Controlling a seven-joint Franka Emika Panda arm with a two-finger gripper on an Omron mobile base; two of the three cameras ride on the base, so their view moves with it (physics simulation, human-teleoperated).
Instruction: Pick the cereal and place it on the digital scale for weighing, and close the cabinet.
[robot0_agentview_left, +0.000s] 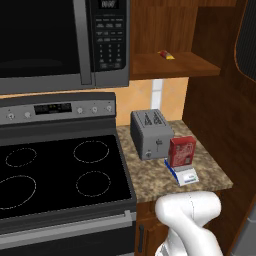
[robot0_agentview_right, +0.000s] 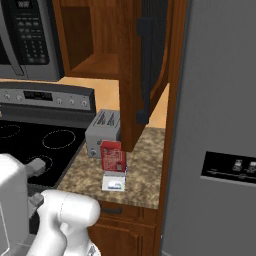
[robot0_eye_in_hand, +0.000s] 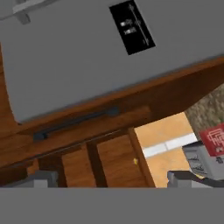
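The cereal, a small red box with a white panel, stands upright on the far part of the digital scale, right of the toaster. From the other side the cereal covers most of the scale; in the hand view the cereal sits at the right edge. The cabinet above is open, its door swung out edge-on with the black bar handle facing the hand. My gripper is open, nothing between its fingertips, and it points at the cabinet from below and some way off.
A grey toaster stands left of the cereal. A tiny yellow-and-red item lies on the cabinet shelf. The stove and the microwave are to the left, and the grey fridge walls off the right.
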